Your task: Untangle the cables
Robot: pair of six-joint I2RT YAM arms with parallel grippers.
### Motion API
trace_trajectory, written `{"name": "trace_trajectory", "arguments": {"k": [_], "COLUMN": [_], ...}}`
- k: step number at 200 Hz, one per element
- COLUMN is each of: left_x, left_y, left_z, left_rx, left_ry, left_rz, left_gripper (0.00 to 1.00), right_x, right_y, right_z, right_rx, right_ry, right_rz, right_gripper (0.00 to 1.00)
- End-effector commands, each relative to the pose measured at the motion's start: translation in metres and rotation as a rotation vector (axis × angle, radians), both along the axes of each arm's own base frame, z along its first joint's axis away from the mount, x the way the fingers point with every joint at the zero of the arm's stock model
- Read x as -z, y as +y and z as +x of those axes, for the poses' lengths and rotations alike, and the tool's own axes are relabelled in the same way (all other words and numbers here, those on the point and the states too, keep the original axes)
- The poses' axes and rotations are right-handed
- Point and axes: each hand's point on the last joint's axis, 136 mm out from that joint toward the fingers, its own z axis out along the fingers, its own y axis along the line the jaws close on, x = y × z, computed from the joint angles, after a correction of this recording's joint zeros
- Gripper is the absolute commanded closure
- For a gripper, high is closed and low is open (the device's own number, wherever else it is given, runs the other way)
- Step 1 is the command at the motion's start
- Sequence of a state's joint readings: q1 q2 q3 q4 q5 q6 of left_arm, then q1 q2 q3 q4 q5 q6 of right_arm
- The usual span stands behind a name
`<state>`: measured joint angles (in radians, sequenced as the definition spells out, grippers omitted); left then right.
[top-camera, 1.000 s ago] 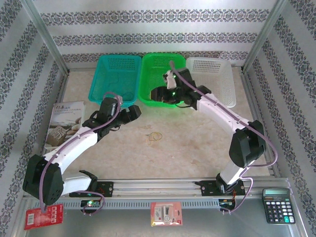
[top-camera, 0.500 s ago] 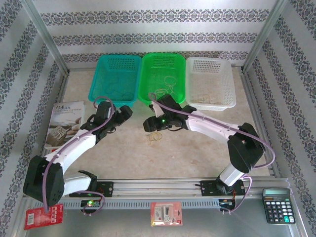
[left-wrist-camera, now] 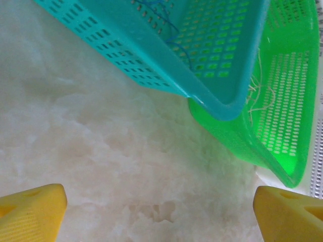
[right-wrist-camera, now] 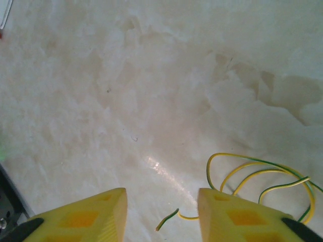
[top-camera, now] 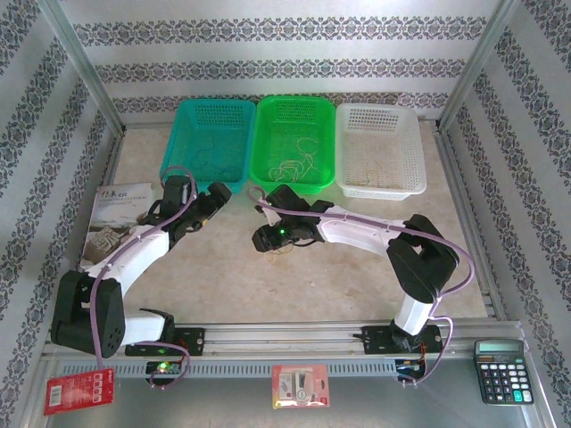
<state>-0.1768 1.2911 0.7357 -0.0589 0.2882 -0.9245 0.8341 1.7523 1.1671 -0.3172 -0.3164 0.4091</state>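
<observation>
Yellow-green cable [right-wrist-camera: 260, 171] is loose on the surface [top-camera: 223, 276], a few overlapping loops, not in any basket. In the right wrist view the loops sit just ahead of the right-side finger [right-wrist-camera: 237, 217], and one free end curls into the gap between the two fingers. Nothing is touching it as far as I can see.

Right hand [right-wrist-camera: 161, 204] has its fingers apart and nothing in them. From the top view the right hand sits low, mid-surface, in front of the green basket [top-camera: 294, 99], with the cable right beside it.

Whitish cables [top-camera: 294, 166] are in a tangled clump on the green basket floor. They also show through the open top in the left wrist view.

Thin bluish cable [left-wrist-camera: 162, 9] is inside the teal basket [top-camera: 214, 102]. Its layout is hard to read.

Left hand [left-wrist-camera: 159, 212] has its fingers spread wide and is empty. It faces the near corner of the teal basket, where it sits next to the green one. In the top view it's just in front of the teal basket.

White basket [top-camera: 379, 107] is on the right of the row, beside the green one.
</observation>
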Motion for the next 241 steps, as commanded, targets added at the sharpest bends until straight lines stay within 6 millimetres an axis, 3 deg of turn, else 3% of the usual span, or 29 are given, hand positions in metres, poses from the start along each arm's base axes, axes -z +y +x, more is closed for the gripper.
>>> {"name": "trace_trajectory", "arguments": {"k": [1, 61, 99, 106, 142, 171, 201, 241], "left_x": [-0.023, -0.031, -0.036, -0.035, -0.031, -0.029, -0.025, -0.029], "left_y": [-0.008, -0.010, -0.011, -0.012, -0.026, -0.053, -0.077, -0.095], "left_z": [0.012, 0.016, 0.012, 0.012, 0.012, 0.006, -0.004, -0.022], "left_rx": [0.055, 0.072, 0.080, 0.085, 0.144, 0.235, 0.310, 0.391], "left_ry": [-0.077, -0.086, -0.106, -0.108, -0.135, -0.156, -0.193, -0.287], "left_rz": [-0.018, -0.015, -0.025, -0.026, -0.062, -0.087, -0.141, -0.194], "left_gripper": [0.05, 0.04, 0.04, 0.04, 0.04, 0.04, 0.04, 0.04], "right_x": [0.017, 0.035, 0.035, 0.029, -0.024, -0.068, -0.094, -0.107], "right_y": [-0.002, 0.000, -0.003, -0.003, -0.005, -0.016, -0.031, -0.043], "right_z": [-0.002, -0.007, -0.010, -0.011, -0.006, 0.002, 0.014, 0.025], "right_rx": [-0.013, -0.056, -0.069, -0.071, -0.045, 0.006, 0.072, 0.121], "right_ry": [-0.014, 0.009, 0.005, 0.004, -0.016, -0.041, -0.061, -0.090], "right_rz": [-0.043, -0.062, -0.064, -0.051, 0.086, 0.201, 0.299, 0.359], "right_gripper": [0.61, 0.61, 0.95, 1.00, 1.00, 1.00, 1.00, 1.00]}}
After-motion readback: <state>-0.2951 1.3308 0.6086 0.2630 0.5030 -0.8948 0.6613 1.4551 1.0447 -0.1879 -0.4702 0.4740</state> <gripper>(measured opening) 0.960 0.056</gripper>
